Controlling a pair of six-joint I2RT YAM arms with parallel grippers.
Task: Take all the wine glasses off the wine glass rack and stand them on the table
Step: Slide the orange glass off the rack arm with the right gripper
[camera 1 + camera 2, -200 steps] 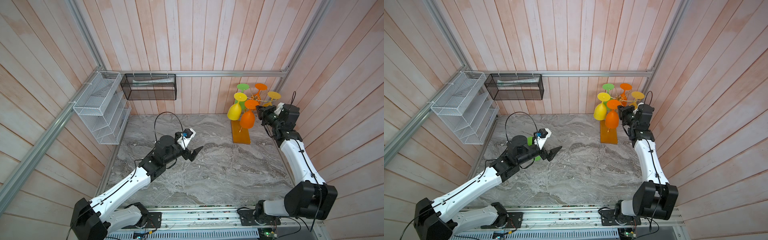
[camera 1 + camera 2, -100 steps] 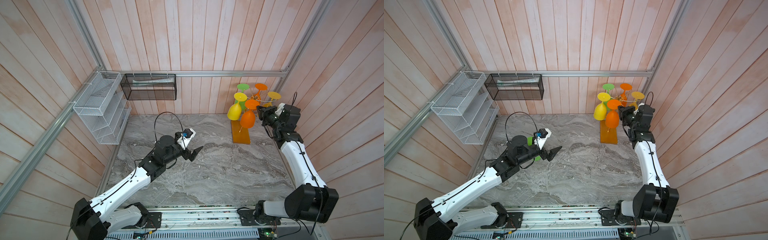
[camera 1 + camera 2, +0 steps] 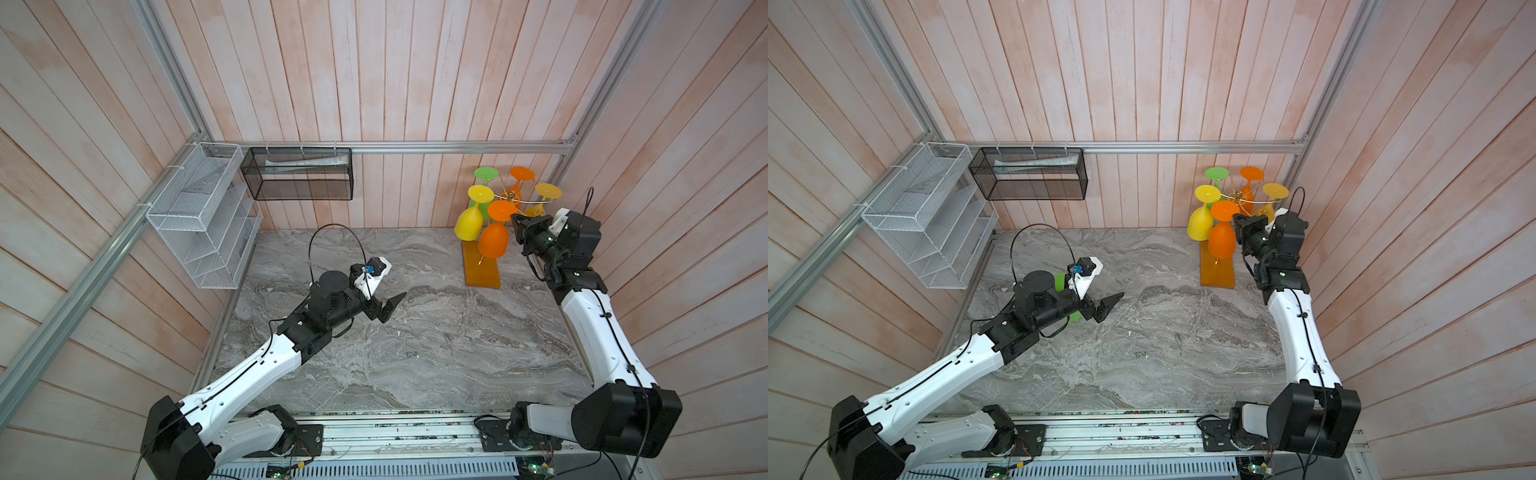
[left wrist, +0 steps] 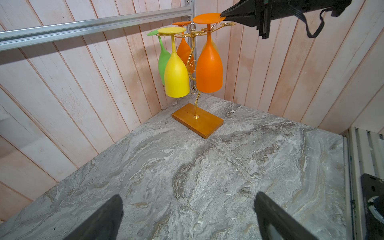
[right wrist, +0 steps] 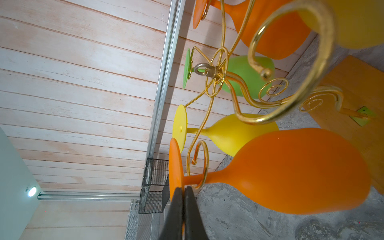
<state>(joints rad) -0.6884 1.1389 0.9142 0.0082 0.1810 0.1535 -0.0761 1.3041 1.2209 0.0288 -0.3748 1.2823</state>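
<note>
Five glasses hang bowl-down on the rack [image 4: 195,62]. The front orange glass [image 4: 208,68] is the one I have: its stem sits in a gold curl and its foot lies flat on top. My right gripper [image 5: 184,188] is level with the rack's top, on the side away from the yellow glass [image 4: 176,76]. Its jaws are pinched together on the rim of that foot, and a sliver of orange shows between the fingers.

The yellow glass hangs just beside the orange bowl, with the rack's stem visible in the gap between them. The green glass [image 4: 163,62], back orange glass [image 4: 184,52] and amber glass [image 3: 548,192] hang behind.

The rack's wooden base lies flat on the table [image 3: 415,353], tucked into the corner near the back wall [image 3: 415,83] and right wall [image 3: 665,166], so room behind the rack is tight. From the base's front edge, open marble runs toward my left gripper [image 3: 386,307]. It hovers well apart from the rack, jaws spread wide, holding nothing.

The black basket [image 3: 299,174] and white basket [image 3: 199,216] hang far from the rack, beyond the left arm.
</note>
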